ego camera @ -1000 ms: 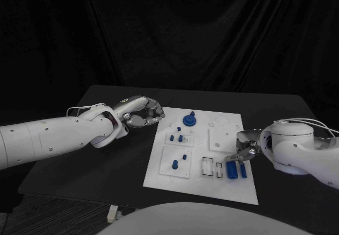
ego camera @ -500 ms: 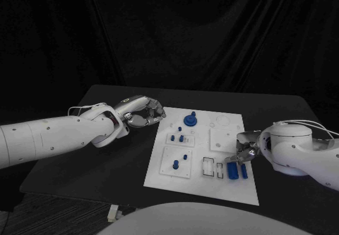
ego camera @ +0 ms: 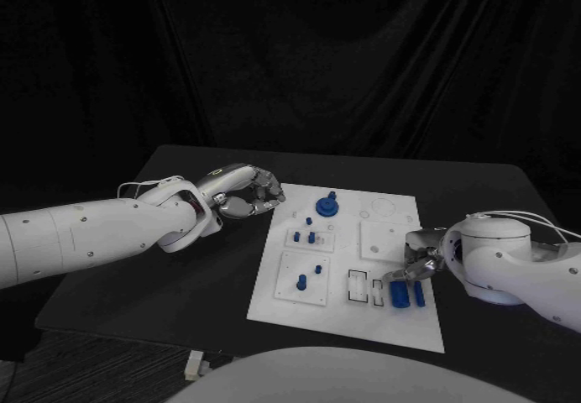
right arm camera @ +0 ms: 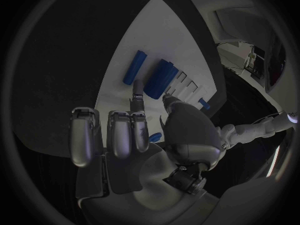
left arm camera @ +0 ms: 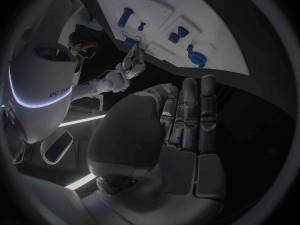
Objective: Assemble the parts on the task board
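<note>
From the head view, the task board (ego camera: 345, 290) is a white rectangular plate lying flat in the middle of the black surface (ego camera: 158, 277), with shallow raised panels and slots cut into it. Blue parts sit on it: a round knob-like piece (ego camera: 325, 204) near the far edge, small pegs (ego camera: 310, 234) standing in a panel below it, two more pegs (ego camera: 309, 274) in the nearer left panel, and two long blue cylinders (ego camera: 407, 292) lying side by side at the right edge. The left robot hand (ego camera: 246, 192) hangs over the surface just beside the board's far left corner, fingers curled in together with nothing visible in them. The right robot hand (ego camera: 414, 256) is at the board's right edge, one fingertip reaching down beside the cylinders; the others are folded in, and it holds nothing. In the left wrist view, the left robot hand (left arm camera: 187, 120) shows its fingers drawn close together, empty, with the board (left arm camera: 206, 20) beyond it and the knob-like piece (left arm camera: 197, 59) near its edge. In the right wrist view, the right robot hand (right arm camera: 119, 135) has most fingers folded, while one finger points out just beside the thicker cylinder (right arm camera: 160, 78); I cannot tell whether it touches it. The thinner cylinder (right arm camera: 134, 67) lies next to it.
</note>
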Motion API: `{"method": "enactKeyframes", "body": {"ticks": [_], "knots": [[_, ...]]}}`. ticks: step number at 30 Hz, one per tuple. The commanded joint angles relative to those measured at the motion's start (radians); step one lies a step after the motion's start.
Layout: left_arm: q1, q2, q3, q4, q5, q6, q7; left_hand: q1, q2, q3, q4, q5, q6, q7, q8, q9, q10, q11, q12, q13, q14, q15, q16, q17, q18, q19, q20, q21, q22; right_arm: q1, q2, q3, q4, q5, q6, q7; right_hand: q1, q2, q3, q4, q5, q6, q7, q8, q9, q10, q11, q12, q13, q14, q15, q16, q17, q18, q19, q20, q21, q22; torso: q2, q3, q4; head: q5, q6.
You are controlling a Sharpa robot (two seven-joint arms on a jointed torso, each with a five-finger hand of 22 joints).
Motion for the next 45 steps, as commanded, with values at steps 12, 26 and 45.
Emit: {"method": "enactKeyframes", "body": {"ticks": [12, 26, 45], "knots": [[-0.001, 0.002, 0.001, 0.002, 0.004, -0.007, 0.007, 0.009, 0.004, 0.000, -0.004, 0.005, -0.005, 0.004, 0.005, 0.001, 0.007, 0.003, -0.005, -0.001, -0.001, 0.006, -0.004, -0.002, 0.007, -0.007, 0.001, 0.007, 0.038, -0.019, 0.011, 0.000, -0.022, 0.005, -0.046, -0.015, 0.040, 0.015, 0.014, -0.008, 0.083, -0.008, -0.001, -0.004, 0.031, 0.108, 0.006, 0.003, 0.263, 0.084, 0.002, -0.011, 0.161, 0.007, 0.058, 0.004, -0.009, 0.233, 0.000, 0.0001, -0.0002, 0.001, 0.000], [-0.001, 0.002, 0.001, 0.002, 0.004, -0.007, 0.007, 0.009, 0.004, 0.000, -0.004, 0.005, -0.005, 0.004, 0.006, 0.001, 0.007, 0.004, -0.005, -0.002, -0.001, 0.006, -0.004, -0.002, 0.007, -0.008, 0.001, 0.008, 0.038, -0.035, 0.018, 0.000, -0.031, 0.027, -0.080, -0.016, 0.118, 0.004, 0.035, -0.057, 0.279, -0.017, -0.008, 0.003, 0.089, 0.108, -0.001, 0.003, 0.263, 0.078, 0.002, -0.026, 0.131, 0.011, 0.051, 0.004, -0.027, 0.228, 0.000, 0.0000, -0.0002, 0.003, 0.000], [-0.001, 0.001, 0.001, 0.001, 0.004, -0.007, 0.007, 0.006, 0.007, 0.000, -0.001, 0.006, -0.005, 0.005, 0.006, 0.002, 0.008, 0.005, -0.006, -0.003, -0.001, 0.007, -0.004, -0.002, 0.007, -0.009, 0.002, 0.006, 0.037, -0.037, 0.009, 0.000, -0.022, 0.097, -0.136, -0.013, 0.105, 0.016, 0.035, -0.070, 0.267, -0.060, -0.016, 0.061, 0.248, 0.108, -0.010, 0.003, 0.263, 0.073, -0.001, -0.041, 0.102, 0.016, 0.042, 0.000, -0.050, 0.221, 0.000, 0.0001, -0.0007, 0.008, 0.000]]}}
